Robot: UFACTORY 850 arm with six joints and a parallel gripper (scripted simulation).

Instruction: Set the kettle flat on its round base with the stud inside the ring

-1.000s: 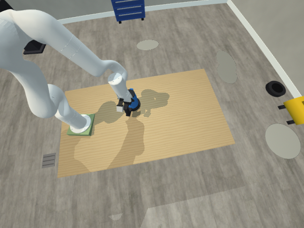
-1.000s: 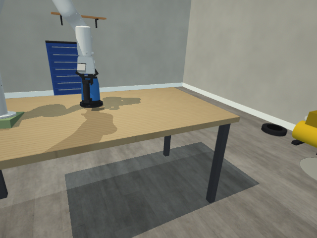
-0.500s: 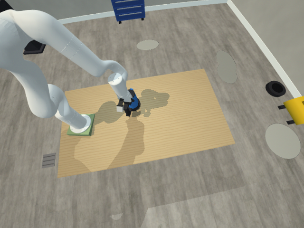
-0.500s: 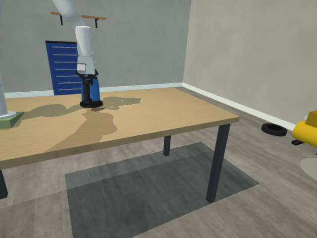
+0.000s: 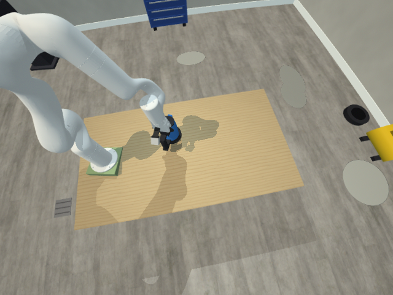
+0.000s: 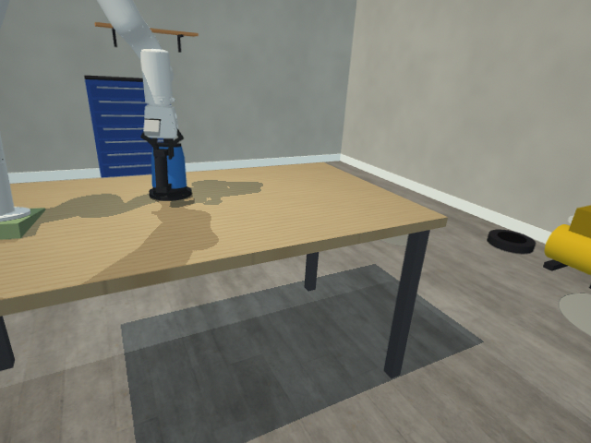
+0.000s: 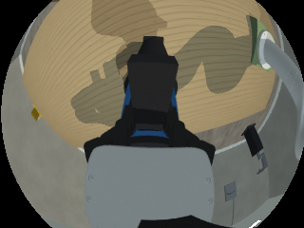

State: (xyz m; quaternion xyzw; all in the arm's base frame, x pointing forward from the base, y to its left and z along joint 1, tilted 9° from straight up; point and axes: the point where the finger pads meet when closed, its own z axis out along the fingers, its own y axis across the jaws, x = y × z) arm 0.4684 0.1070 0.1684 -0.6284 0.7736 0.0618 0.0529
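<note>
Gripper point(image 6: 162, 143) was clamped from above on the black handle point(image 6: 161, 169) of the blue kettle point(image 6: 175, 166), which stood upright on its round black base point(image 6: 170, 193), left-center on the table point(image 6: 310, 209).

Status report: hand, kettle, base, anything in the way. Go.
Hand shut on the kettle's handle. Kettle upright on its base, looks seated, not yet released. Nothing near it on the table.
</note>
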